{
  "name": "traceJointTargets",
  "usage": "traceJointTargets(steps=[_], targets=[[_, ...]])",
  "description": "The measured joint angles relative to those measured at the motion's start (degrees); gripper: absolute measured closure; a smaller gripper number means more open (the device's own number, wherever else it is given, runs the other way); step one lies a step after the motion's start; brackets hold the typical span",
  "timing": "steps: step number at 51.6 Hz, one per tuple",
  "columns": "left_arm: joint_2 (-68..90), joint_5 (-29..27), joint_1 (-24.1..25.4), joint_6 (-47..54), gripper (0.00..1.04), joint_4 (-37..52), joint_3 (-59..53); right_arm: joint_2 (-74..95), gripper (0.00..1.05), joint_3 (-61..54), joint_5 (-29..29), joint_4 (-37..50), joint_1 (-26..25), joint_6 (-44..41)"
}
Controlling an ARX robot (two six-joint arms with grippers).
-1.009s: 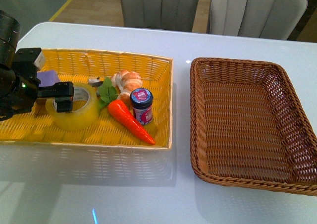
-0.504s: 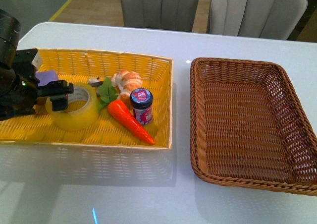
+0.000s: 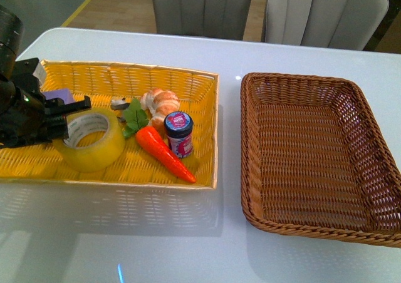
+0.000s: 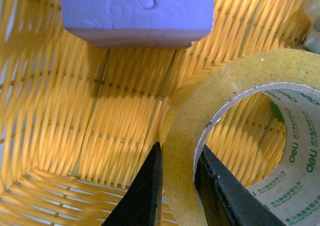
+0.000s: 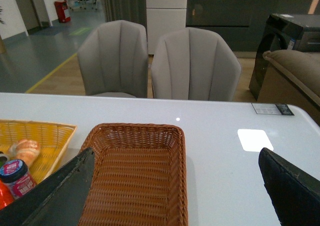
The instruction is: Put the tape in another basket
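Tilting since a second ago, the tape (image 3: 91,139) is now pinched across its wall by the left end effector (image 4: 178,186); lifting toward the basket (image 3: 313,226) is judged next.

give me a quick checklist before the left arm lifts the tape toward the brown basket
1. Left claw closed on the tape wall, one finger inside the ring: ok.
2. Grip firm enough not to slip: cannot tell.
3. Purple block clear of the claw: ok.
4. Brown basket has free room inside: ok.
5. Right claw open, holding nothing: ok.
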Motion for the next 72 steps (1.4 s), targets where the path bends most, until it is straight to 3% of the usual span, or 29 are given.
traceJointTargets(steps=[22,51,72], targets=[[-12.35,3.93,0.92,-7.41,0.90,-2.36,-0.94,-0.02,0.09,0.00,0.00,0.00,0.00,0.00],[-11.61,6.47,-20.06,-11.21,0.90,-6.36,12.00,0.00,0.09,0.02,0.00,0.00,0.00,0.00],[-5.75,8.85,-28.92,-11.74,0.90,-8.57,16.87,0.00,0.09,0.02,0.02,0.00,0.00,0.00]])
